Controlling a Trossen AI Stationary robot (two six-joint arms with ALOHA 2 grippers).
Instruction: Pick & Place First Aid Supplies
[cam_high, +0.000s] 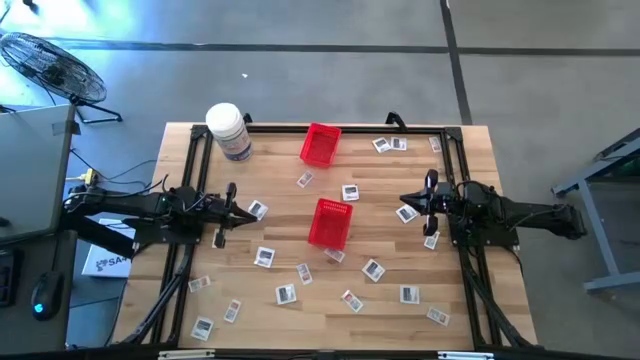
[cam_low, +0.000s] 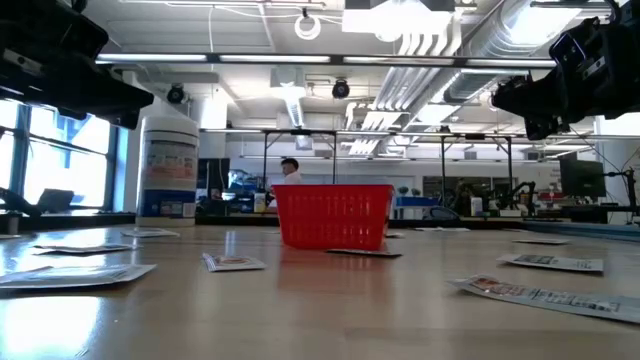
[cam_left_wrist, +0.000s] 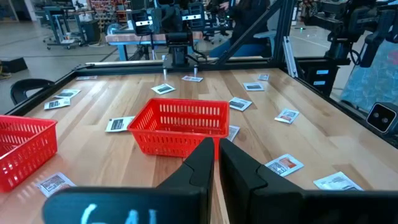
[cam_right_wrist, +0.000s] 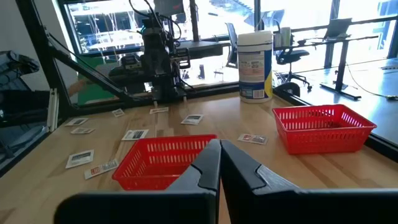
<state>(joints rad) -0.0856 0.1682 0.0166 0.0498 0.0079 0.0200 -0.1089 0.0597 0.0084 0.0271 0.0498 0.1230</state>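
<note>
Two dark arms wait at opposite sides of the wooden table (cam_high: 330, 300) — the left gripper (cam_high: 222, 212) and right gripper (cam_high: 425, 205) both hover with fingers pressed together, holding nothing. Between them lies a red basket (cam_high: 330, 222), a second red basket (cam_high: 320, 144) near the far edge beside the white jar (cam_high: 228, 130). Small first aid packets (cam_high: 286, 294) lie scattered flat across the tabletop, none in either basket.
</note>
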